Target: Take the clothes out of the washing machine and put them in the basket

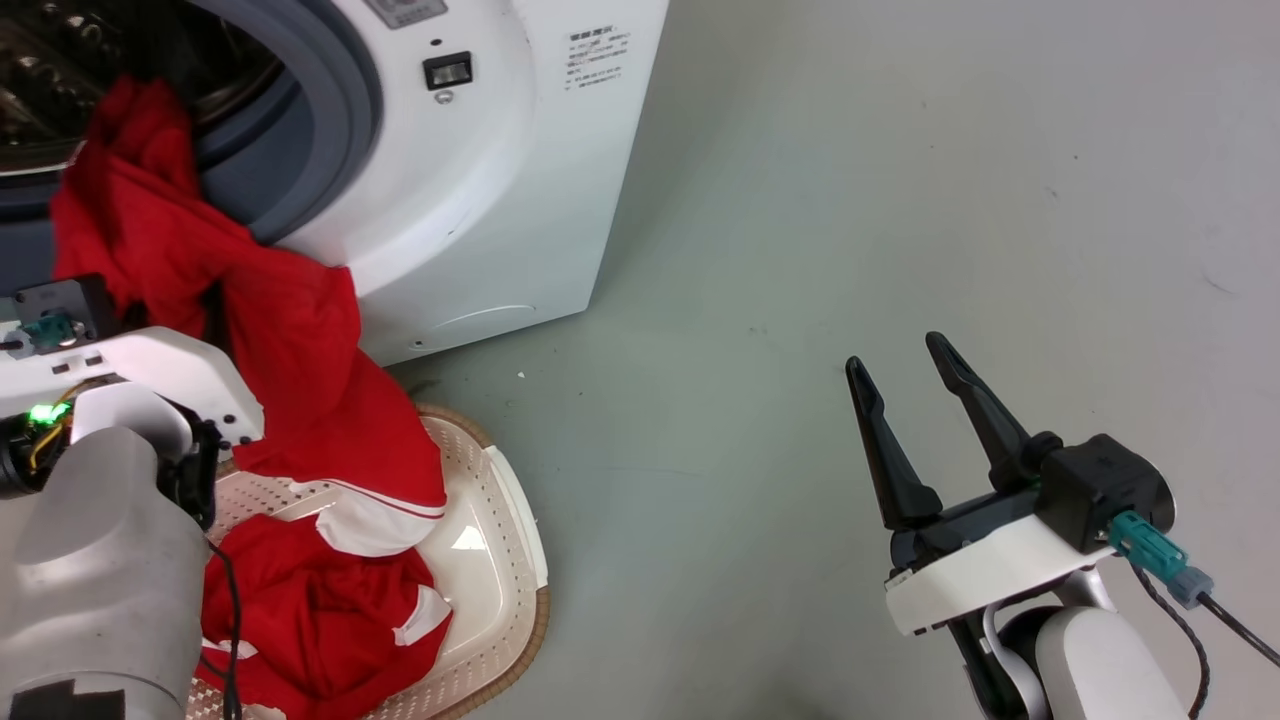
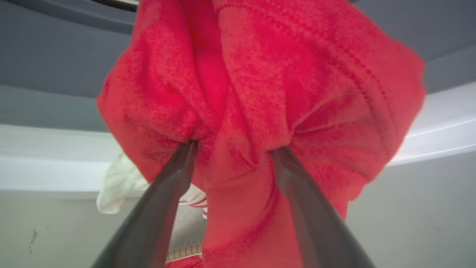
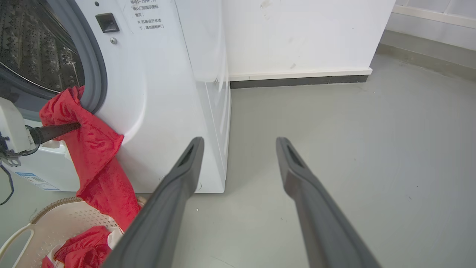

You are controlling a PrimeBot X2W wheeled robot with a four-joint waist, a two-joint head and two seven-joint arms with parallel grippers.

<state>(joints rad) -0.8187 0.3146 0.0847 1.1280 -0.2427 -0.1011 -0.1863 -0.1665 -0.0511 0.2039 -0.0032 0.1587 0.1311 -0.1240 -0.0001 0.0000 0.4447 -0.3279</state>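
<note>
clothes (image 1: 290,330): bright red, white trim crossed by thin red lines, left side of the head view.
washing machine (image 1: 500,200): white body, grey porthole rim, steel drum patterned with holes, upper left.
basket (image 1: 490,560): cream-white, dotted with small holes, brown woven-look rim, lower left.
floor (image 1: 900,200): plain grey-green.
right gripper (image 1: 893,350): black fingers, white base, lower right.

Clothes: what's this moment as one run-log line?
left claw: open, tips in clothes | clothes: hanging from washing machine into basket | right claw: open, empty
</note>
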